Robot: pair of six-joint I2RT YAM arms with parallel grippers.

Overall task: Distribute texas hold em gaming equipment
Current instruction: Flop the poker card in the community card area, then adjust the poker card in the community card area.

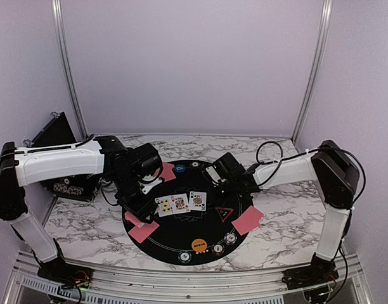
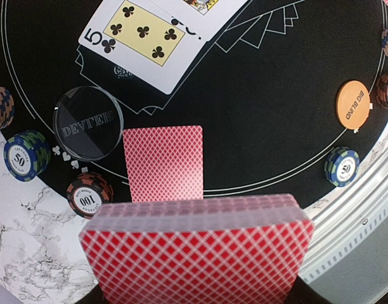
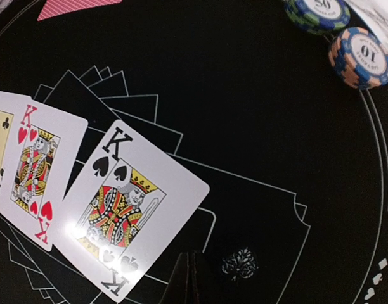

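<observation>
My left gripper (image 1: pixel 140 193) clamps the red-backed deck (image 2: pixel 197 253) above the black mat's (image 1: pixel 181 237) left edge. My right gripper (image 3: pixel 191 278) is closed on nothing, tips just beside the king of spades (image 3: pixel 127 209); leaving low, I may drag it askew.

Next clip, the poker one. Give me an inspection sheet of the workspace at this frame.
Surface: marble table bearing a round black mat.
Job's things: three face-up cards mid-mat; face-down cards at three mat edges; chips and orange disc at the near edge; red triangle marker.
Clutter: dark box at the left edge.
Grippers: left gripper shut on deck; right gripper shut, empty, over the mat.
Cables: black cable looping over the right arm.
Surroundings: plain walls, metal posts.
</observation>
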